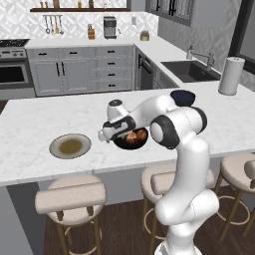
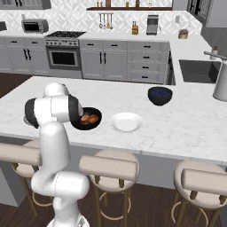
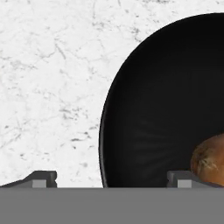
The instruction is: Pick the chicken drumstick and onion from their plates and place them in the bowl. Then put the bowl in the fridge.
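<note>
Both food items already lie inside the bowl [image 2: 87, 119], a glossy black dish on the marble table [image 1: 30, 129] near its front edge: the chicken drumstick [image 2: 90, 119] shows as an orange-brown lump, and a rounder tan piece beside it reads as the onion [image 1: 142, 134], though the two sit so close together that I cannot separate them with certainty. The grey-olive plate [image 1: 70, 146] off to one side and the white plate [image 2: 126, 122] just beside the bowl are bare, which fits the loading step being done. That leaves the bowl itself to be carried to the fridge, which I judge to be the reason the arm hangs low over it.

The claw [image 3: 111, 179] is spread to its widest, holding nothing. In the hand view its two fingertips straddle the bowl's near rim, one over bare marble, the other over the dark interior. It looks lined up to pinch the wall, but touch cannot be confirmed.
</note>
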